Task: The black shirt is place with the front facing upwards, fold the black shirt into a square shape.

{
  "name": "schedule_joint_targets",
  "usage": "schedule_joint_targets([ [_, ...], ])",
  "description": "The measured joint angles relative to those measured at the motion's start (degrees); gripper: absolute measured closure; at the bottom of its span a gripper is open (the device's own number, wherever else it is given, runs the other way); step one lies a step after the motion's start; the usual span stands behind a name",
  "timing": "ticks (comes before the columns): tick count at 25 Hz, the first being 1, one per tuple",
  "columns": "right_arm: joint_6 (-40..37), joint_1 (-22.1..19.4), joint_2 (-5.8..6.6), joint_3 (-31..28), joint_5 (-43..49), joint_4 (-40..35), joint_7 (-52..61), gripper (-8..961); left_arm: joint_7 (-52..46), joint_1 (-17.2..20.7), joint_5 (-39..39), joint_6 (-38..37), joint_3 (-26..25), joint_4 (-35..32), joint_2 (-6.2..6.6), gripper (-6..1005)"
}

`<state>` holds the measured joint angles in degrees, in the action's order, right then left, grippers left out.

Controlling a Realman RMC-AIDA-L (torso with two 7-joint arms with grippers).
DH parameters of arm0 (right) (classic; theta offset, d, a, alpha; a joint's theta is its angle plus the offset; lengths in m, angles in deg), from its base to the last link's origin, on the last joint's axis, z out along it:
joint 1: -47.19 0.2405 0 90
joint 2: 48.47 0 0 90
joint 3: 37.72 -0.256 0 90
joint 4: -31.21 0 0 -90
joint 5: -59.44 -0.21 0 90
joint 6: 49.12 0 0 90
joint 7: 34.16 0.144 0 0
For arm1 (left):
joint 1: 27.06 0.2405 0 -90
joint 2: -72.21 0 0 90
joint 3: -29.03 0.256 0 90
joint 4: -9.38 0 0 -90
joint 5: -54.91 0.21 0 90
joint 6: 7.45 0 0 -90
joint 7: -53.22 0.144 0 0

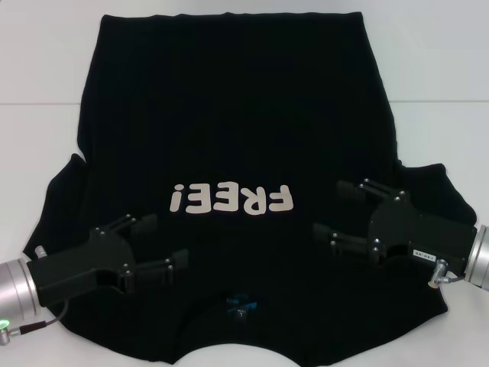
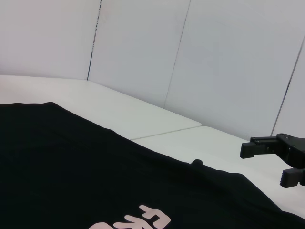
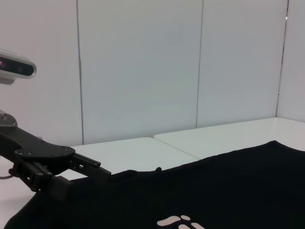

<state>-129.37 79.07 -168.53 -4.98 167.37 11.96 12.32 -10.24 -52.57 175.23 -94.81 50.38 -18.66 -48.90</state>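
The black shirt [image 1: 237, 122] lies spread flat on the white table, front up, with its pale "FREE!" lettering [image 1: 231, 200] mid-chest and the collar with a blue label [image 1: 238, 306] at the near edge. My left gripper [image 1: 157, 245] is open over the shirt's near-left part, beside the lettering, with nothing between its fingers. My right gripper [image 1: 340, 212] is open over the near-right part, also holding nothing. The left wrist view shows the shirt [image 2: 71, 176] and the right gripper [image 2: 267, 163] farther off. The right wrist view shows the shirt [image 3: 214, 191] and the left gripper's fingers [image 3: 88, 164].
The white table [image 1: 428, 61] shows bare on both sides of the shirt and beyond its far hem, with a seam line across it. White wall panels [image 2: 214, 57] stand behind the table. A camera housing [image 3: 14, 67] shows above the left arm.
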Motion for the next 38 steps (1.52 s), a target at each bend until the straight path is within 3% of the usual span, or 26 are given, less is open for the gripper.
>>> schedule_joint_targets([
  [14, -0.04, 0.08, 0.0, 0.0, 0.0, 0.0, 0.01, 89, -0.46, 0.02, 0.0, -0.2, 0.0, 0.0, 0.0, 48],
  [18, -0.06, 0.17, 0.0, -0.02, 0.0, 0.0, 0.13, 89, -8.99, -0.35, 0.0, -0.97, 0.03, -0.44, 0.59, 49],
  [25, 0.06, 0.22, 0.0, -0.03, 0.0, 0.0, 0.23, 89, -39.22, -2.57, 1.14, -3.63, 0.73, -0.71, 6.35, 49],
  [29, 0.43, 0.11, 0.0, -0.04, 0.0, 0.0, 0.29, 88, -55.96, -2.96, 4.58, -3.59, 1.42, -5.74, 8.59, 49],
  [38, 0.54, 0.27, -0.01, 0.19, 0.0, 0.0, 0.9, 89, -76.96, -4.64, 17.19, -1.65, 2.93, -17.8, 11.9, 53],
])
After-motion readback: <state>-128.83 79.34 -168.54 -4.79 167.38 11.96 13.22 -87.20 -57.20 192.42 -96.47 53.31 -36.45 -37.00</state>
